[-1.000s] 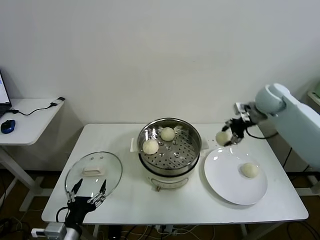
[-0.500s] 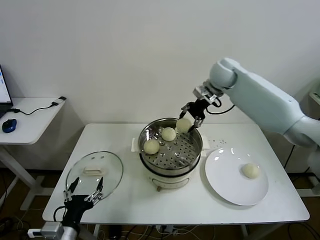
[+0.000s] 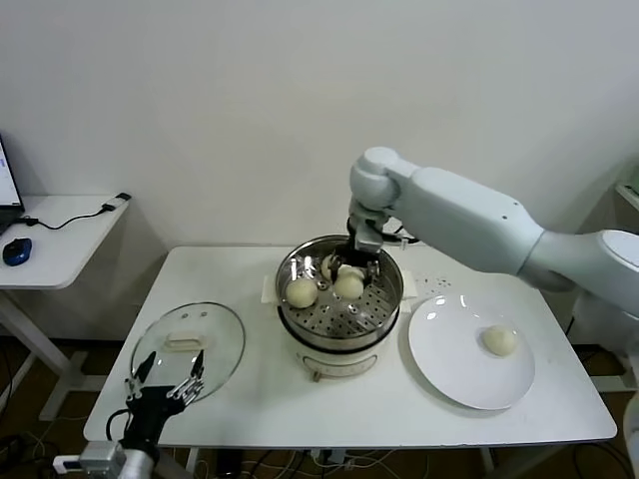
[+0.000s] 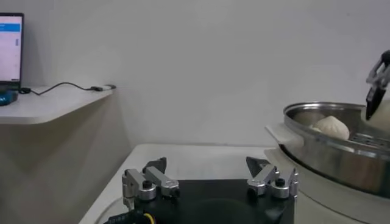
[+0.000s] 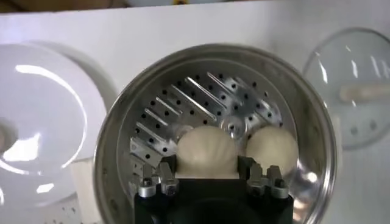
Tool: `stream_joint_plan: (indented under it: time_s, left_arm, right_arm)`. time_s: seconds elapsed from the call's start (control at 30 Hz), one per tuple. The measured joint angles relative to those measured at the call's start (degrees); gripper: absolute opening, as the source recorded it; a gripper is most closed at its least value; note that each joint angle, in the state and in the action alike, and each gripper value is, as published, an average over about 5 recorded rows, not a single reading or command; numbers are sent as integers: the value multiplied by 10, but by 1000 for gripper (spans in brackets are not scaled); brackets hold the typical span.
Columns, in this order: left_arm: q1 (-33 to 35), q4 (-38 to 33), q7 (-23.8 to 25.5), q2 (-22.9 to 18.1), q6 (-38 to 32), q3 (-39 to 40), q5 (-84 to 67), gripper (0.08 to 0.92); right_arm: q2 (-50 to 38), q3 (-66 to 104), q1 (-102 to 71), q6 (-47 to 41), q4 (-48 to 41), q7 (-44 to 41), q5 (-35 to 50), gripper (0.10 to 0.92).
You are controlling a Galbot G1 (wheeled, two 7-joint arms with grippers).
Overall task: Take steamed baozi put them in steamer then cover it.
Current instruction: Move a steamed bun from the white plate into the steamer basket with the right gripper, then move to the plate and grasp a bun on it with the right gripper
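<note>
Baozi (image 3: 302, 291): three in steamer (image 3: 384, 309), one on plate (image 3: 449, 359)

My steamer (image 5: 122, 128) is polished steel, mirror-bright, its floor punched with small holes and slots. The bun (image 5: 206, 152) between my right gripper (image 5: 207, 176) fingers looks like smooth, matt dough. The cover (image 3: 188, 344) is clear glass with a metal rim. The plate (image 3: 449, 349) is glossy white; the table (image 3: 250, 399) is matt white.
</note>
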Motion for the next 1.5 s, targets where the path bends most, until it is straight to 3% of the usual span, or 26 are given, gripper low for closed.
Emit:
stream_joint_plan:
  time_s: [0.4, 0.9, 1.17, 1.5]
  left_arm:
    - [-5, 0, 0, 2, -1, -1, -7, 823]
    - [-7, 0, 0, 1, 0, 2, -12, 823]
    - [-7, 0, 1, 0, 1, 3, -12, 823]
    - [-4, 0, 4, 2, 2, 6, -9, 823]
  right_arm:
    - [35, -29, -17, 60, 16, -12, -26, 645]
    - [39, -38, -41, 64, 34, -14, -34, 646]
    - [25, -38, -31, 61, 49, -11, -21, 797]
    - [-36, 11, 13, -41, 88, -24, 12, 823]
